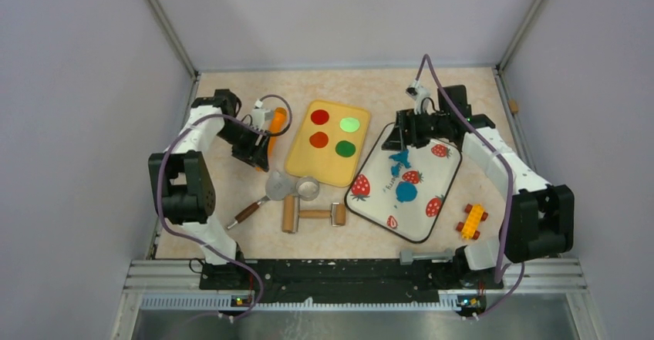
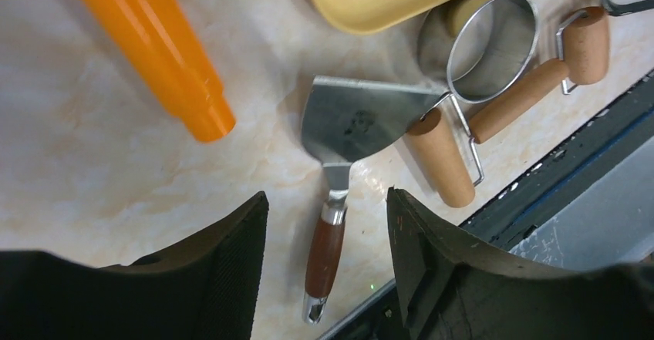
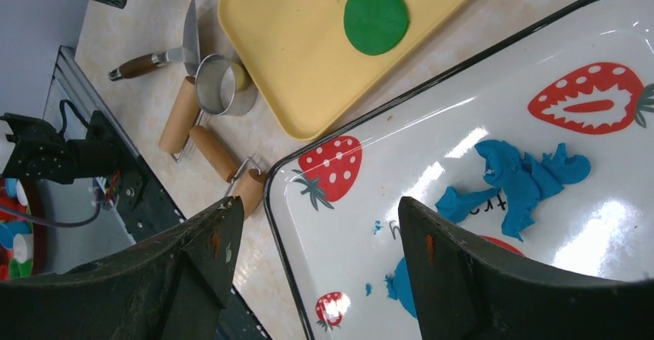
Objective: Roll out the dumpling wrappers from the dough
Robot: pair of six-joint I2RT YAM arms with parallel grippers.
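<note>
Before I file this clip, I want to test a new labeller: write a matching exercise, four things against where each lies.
1 dark green disc
2 ragged dough scraps
3 toy brick
4 scraper

A on the strawberry tray
B on the table, right of that tray
C on the yellow tray
D on the table, beside the ring cutter

Pairs: 1-C, 2-A, 3-B, 4-D

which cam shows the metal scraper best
Left wrist: the scraper lies close and whole, blade and brown handle clear. Top external shows it small; right wrist shows it distant, at the top left.
</note>
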